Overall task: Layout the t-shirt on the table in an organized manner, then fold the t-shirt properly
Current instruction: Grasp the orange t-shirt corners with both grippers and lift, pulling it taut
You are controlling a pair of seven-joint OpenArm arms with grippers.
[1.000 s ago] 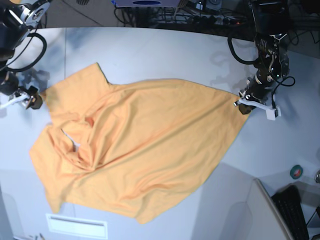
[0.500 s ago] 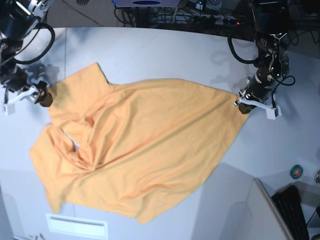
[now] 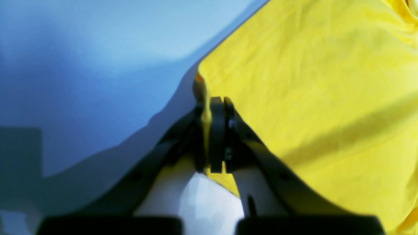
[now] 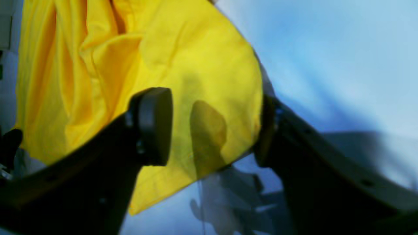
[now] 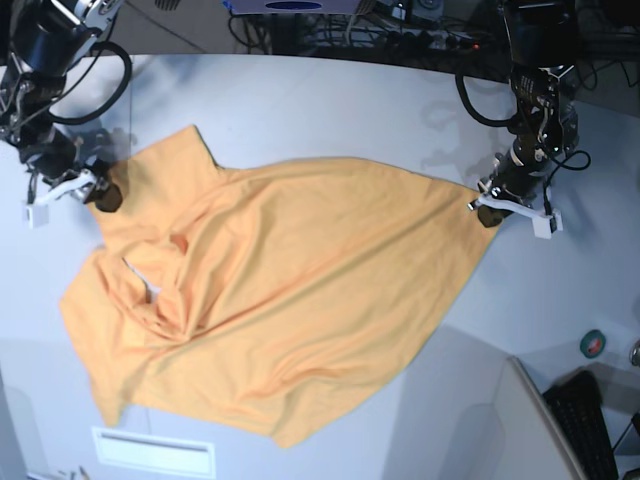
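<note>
The orange t-shirt [image 5: 280, 290] lies spread and wrinkled across the white table [image 5: 330, 100], with folds bunched near the collar at the left. No lettering shows. My left gripper [image 5: 487, 213] is at the shirt's right corner and shut on it. In the left wrist view the closed fingers [image 3: 217, 130] pinch a thin fold of the t-shirt [image 3: 310, 98]. My right gripper [image 5: 104, 196] is at the shirt's upper left edge. In the right wrist view it [image 4: 209, 130] is open, and the t-shirt's [image 4: 196, 62] edge lies between its fingers [image 4: 153, 124] without being pinched.
A dark tape roll [image 5: 593, 343] and a black keyboard [image 5: 590, 425] sit at the lower right beside a clear panel. A white label strip [image 5: 152, 452] lies at the front left. Cables and gear [image 5: 330, 25] line the table's far edge.
My right gripper has moved right, from off the shirt's left edge to straddle that edge. My left gripper has stayed shut on the right corner.
</note>
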